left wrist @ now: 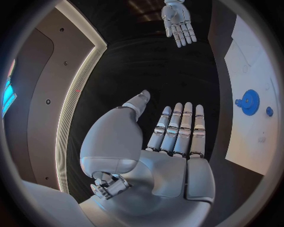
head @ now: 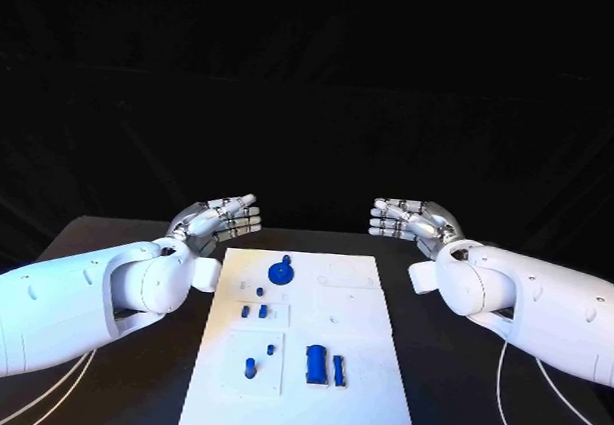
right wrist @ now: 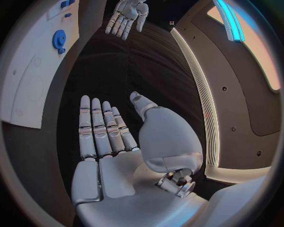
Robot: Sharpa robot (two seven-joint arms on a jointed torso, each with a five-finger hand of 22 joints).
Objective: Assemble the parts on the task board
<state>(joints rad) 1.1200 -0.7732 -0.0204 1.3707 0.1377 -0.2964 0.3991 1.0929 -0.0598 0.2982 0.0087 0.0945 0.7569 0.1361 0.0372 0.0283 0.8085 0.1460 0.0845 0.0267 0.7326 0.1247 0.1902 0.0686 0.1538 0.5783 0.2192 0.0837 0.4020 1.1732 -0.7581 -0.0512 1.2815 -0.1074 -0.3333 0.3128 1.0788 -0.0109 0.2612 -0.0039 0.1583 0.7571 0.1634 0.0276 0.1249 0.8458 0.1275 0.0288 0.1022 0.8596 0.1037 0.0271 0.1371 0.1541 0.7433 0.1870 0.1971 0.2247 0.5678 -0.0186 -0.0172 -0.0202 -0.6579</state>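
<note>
Both hands hover empty, fingers straight: left hand point(head: 220, 217) and right hand point(head: 412, 222) flank the task board point(head: 358, 378); the blue gear point(head: 283, 271) lies nearer the left.

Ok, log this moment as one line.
left hand: open, off board | right hand: open, off board | blue gear: on task board

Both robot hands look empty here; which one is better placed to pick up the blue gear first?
Probably left: the gear lies on the board's left half, nearer the open left robot hand than the open right robot hand.
</note>
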